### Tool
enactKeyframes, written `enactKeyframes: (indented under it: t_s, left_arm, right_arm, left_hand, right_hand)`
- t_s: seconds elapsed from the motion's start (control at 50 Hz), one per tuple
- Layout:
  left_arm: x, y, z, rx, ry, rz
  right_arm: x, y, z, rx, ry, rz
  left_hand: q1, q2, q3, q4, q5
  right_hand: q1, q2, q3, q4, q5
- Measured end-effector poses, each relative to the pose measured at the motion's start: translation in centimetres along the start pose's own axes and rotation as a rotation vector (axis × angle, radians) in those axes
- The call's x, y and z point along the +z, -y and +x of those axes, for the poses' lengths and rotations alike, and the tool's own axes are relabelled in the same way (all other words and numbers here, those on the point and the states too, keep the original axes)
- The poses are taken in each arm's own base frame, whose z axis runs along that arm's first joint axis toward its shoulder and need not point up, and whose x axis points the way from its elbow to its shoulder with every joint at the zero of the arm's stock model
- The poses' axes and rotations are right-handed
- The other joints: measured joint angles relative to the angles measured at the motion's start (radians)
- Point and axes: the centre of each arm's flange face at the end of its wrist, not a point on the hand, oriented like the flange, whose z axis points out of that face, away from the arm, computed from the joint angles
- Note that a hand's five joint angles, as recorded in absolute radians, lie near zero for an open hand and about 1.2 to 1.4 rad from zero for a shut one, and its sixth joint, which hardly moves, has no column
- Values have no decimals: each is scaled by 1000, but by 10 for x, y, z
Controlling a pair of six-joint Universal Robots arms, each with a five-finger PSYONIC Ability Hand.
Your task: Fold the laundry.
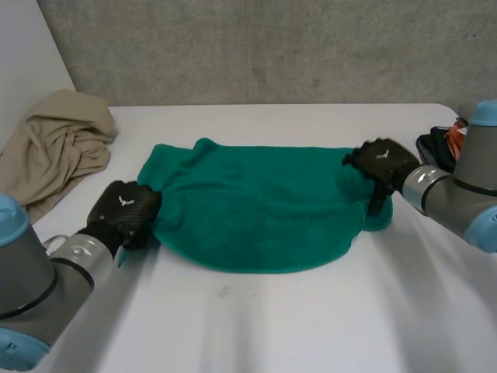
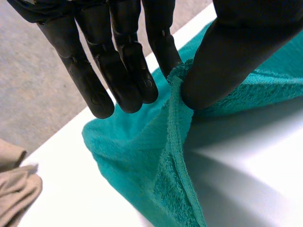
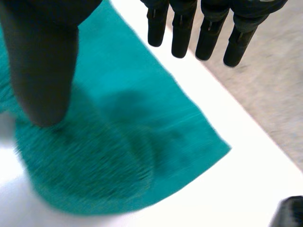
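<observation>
Nearest, the left arm [image 1: 35, 287] reaches in from the near left corner over the bare white tabletop [image 1: 311, 326]. The left hand [image 1: 120, 211] is at the left edge of the teal towel [image 1: 256, 206]. In the left wrist view its fingers [image 2: 128, 71] are straight, and the thumb [image 2: 236, 52] pinches the towel's raised hem against one of them, so this hand is grasping the cloth at that edge. The towel lies spread across the middle of the tabletop, rumpled, with a rounded near edge.

Farther back on the right, the right arm [image 1: 458, 202] brings the right hand [image 1: 382, 162] to the towel's right edge. In the right wrist view its thumb [image 3: 42, 61] rests on the cloth, while the straight fingers [image 3: 208, 38] hang released above the towel's edge and the tabletop, holding nothing.

At the far left a beige cloth [image 1: 54, 148] lies crumpled, well apart from the towel. At the far right edge sits a black and orange thing [image 1: 441, 144], too cut off to identify. Behind the tabletop stands a grey wall [image 1: 272, 47].
</observation>
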Motion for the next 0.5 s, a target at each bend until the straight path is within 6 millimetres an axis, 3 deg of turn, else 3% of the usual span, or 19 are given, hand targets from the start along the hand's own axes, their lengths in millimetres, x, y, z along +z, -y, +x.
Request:
enactKeyframes:
  t_s: [0.12,0.24,0.34,0.46,0.5]
  left_arm:
    - [-4,16,-8,-39,26,46]
    - [-7,25,-14,-69,44,70]
    - [-7,29,-18,-77,52,79]
    - [-7,31,-19,-77,52,78]
    - [-7,31,-19,-77,52,78]
  right_arm:
    - [-22,13,10,42,-66,62]
    - [-57,11,12,87,-61,5]
    - [-88,4,-4,142,25,-90]
    - [-109,-6,-35,183,163,-163]
    - [-110,-7,-37,184,171,-163]
  left_hand:
    - [0,0,0,0,0]
    - [0,0,0,0,0]
    - [0,0,0,0,0]
    - [0,0,0,0,0]
    - [0,0,0,0,0]
  right_hand:
    - [-7,-16,-16,-15,-10]
    - [288,285,288,286,307]
    - [477,478,479,482,496]
    - [430,428,432,442,455]
    - [420,418,421,428,441]
